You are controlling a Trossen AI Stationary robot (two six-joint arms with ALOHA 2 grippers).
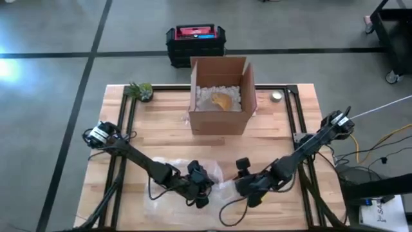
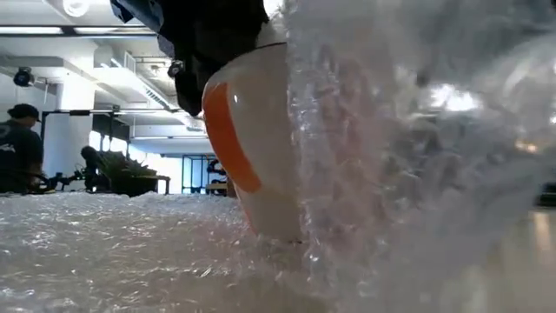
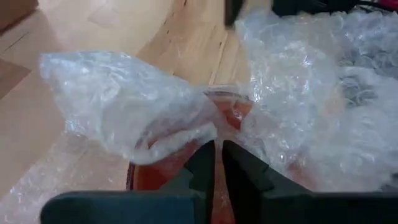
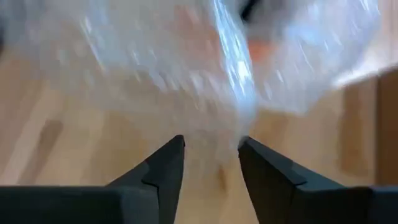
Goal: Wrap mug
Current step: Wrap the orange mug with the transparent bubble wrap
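Observation:
A white mug with orange on its side [image 2: 252, 148] and an orange inside [image 3: 233, 112] stands upright on a sheet of bubble wrap [image 1: 174, 193] near the table's front edge. Flaps of the wrap [image 3: 124, 106] rise around it, and a wall of wrap [image 2: 417, 156] stands against one side. My left gripper [image 3: 217, 155] is above the mug, shut. My right gripper [image 4: 211, 146] is open beside the mug on the table's right. A raised part of the wrap [image 4: 205, 81] is just before its fingertips. My left gripper has its two fingers close together over the mug's open mouth, at the end of a flap of the wrap. It comes from above, slanting from the table's left. The mug stands upright with its base on the bubble wrap. My right gripper's fingers stand on either side of the wrap's raised part; whether they touch it I cannot tell.
An open cardboard box [image 1: 219, 96] with white packing filler and an orange thing stands at the table's middle far side. A small plant [image 1: 140, 91] is at the far left and a small round thing [image 1: 276, 96] at the far right. A person [image 2: 19, 148] is in the room behind.

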